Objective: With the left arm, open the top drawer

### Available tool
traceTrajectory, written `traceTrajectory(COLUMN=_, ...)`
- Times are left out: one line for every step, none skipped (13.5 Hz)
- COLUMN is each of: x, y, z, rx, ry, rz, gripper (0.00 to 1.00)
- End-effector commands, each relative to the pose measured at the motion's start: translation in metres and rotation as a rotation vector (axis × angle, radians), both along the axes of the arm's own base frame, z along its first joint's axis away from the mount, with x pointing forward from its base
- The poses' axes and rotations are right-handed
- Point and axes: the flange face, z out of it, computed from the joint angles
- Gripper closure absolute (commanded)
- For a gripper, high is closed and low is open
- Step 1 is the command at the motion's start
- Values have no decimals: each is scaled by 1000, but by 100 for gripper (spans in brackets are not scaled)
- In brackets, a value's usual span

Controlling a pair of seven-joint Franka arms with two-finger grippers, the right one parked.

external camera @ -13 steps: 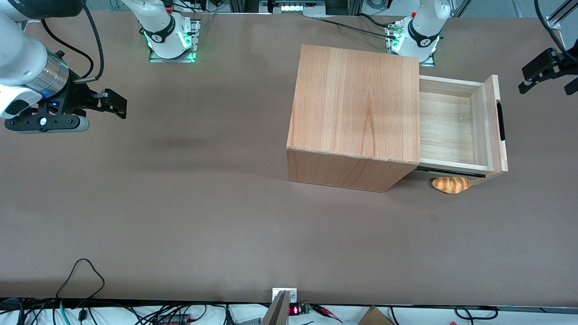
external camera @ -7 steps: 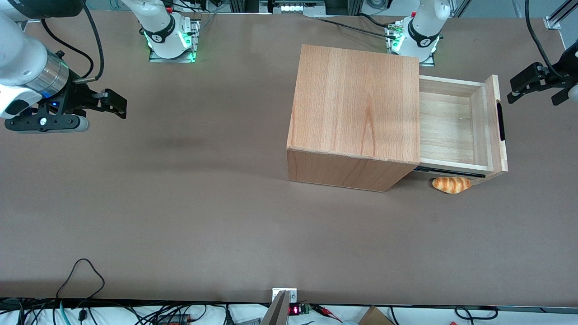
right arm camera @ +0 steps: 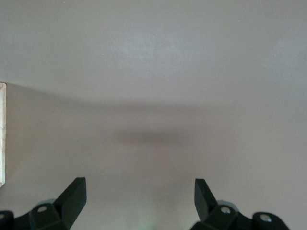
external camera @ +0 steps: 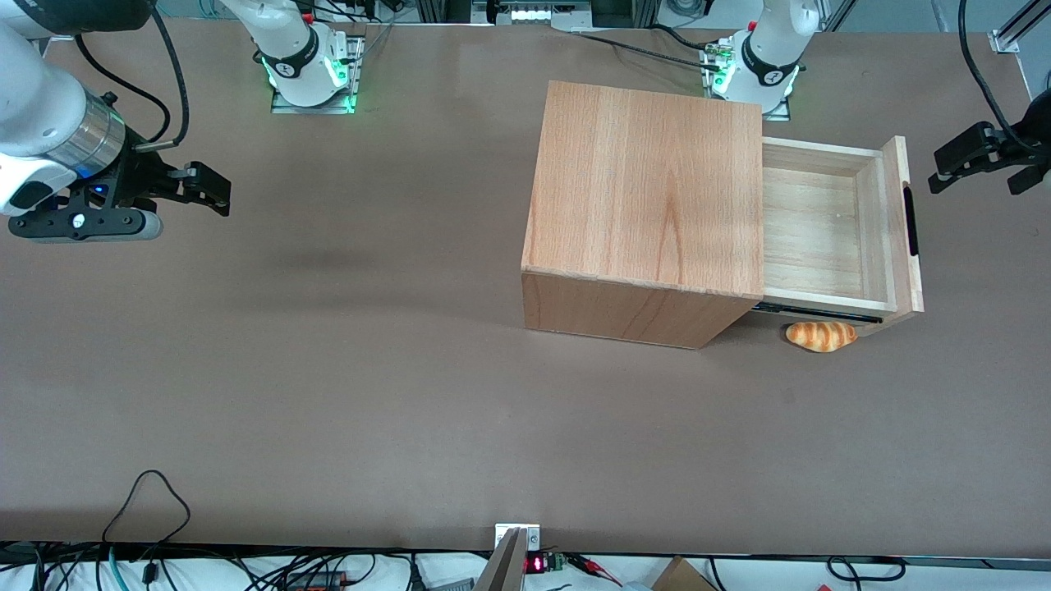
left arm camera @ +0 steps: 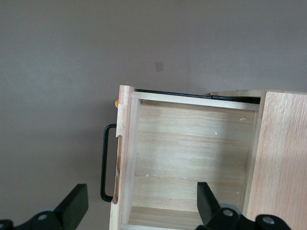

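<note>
The matte brown desk (external camera: 328, 394) carries a boxy cabinet (external camera: 649, 189) of light grained wood, standing toward my working arm's end. Its top drawer (external camera: 821, 230), a shallow tray with a pale plank floor and a flat front panel bearing a thin black handle (left arm camera: 106, 163), stands pulled out, with a small glossy bread roll (external camera: 819, 336) on the desk just beside it, nearer the front camera. My tool (external camera: 977, 160), black and two-fingered, hangs in the air in front of the drawer, apart from the panel, fingers (left arm camera: 73, 207) spread wide and gripping nothing.
</note>
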Motion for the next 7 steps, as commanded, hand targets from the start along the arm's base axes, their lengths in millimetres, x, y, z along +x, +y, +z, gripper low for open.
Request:
traceTrajectory(x=1, y=3, z=4, rx=19, ry=-10, rz=3, gripper=0)
traceTrajectory(x=1, y=3, z=4, rx=20, ry=-9, rz=-2, gripper=0)
traceTrajectory(x=1, y=4, z=4, rx=20, ry=-9, rz=0, gripper=0)
traceTrajectory(x=1, y=4, z=4, rx=20, ry=-9, rz=1, gripper=0)
traceTrajectory(x=1, y=4, z=5, rx=20, ry=-11, rz=0, gripper=0)
traceTrajectory(x=1, y=4, z=4, rx=20, ry=-9, rz=0, gripper=0)
traceTrajectory(x=1, y=4, z=4, rx=19, ry=-9, rz=-1, gripper=0)
